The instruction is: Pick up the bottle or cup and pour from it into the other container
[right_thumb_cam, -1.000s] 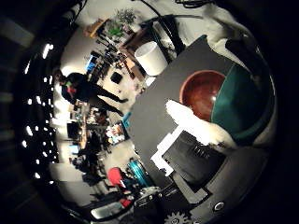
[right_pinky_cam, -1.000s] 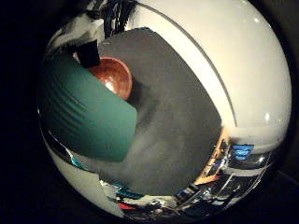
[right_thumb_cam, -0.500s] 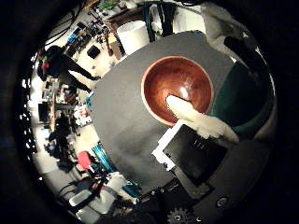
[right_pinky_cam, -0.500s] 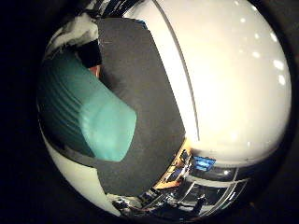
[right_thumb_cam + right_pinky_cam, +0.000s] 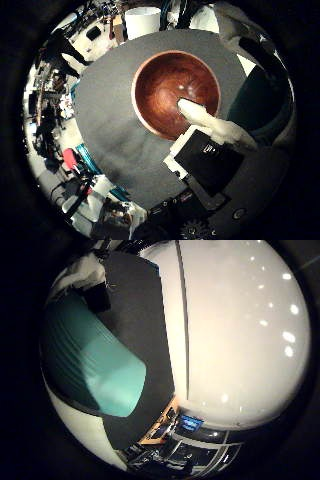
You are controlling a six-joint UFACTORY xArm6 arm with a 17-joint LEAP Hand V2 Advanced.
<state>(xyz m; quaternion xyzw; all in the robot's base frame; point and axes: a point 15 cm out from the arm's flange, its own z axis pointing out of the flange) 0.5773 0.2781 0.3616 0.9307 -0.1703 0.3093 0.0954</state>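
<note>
From the thumb side palm view I see a reddish-brown wooden bowl [image 5: 175, 95] sitting on a dark grey tabletop. The bowl's inside is glossy with a small highlight, and I see nothing in it. A white fingertip [image 5: 200, 114] of the right hand [image 5: 215, 150] reaches across the bowl's near rim.

The teal cup [image 5: 95, 370] is close against the palm. It fills much of the little finger side view, ribbed along its side, lying tilted rather than upright. In the thumb side view its dark teal body shows just beside the bowl, behind the white finger. Fingers look curled round the cup, clamped on it; I can't see every contact. The cup's mouth is not visible to me, so I can't tell what it holds.

The dark grey surface is the tabletop itself. Past the tabletop's far edge stands a white cylindrical container [image 5: 142, 21], apart from the bowl. Room clutter lies beyond the table's edge, too small to name.
</note>
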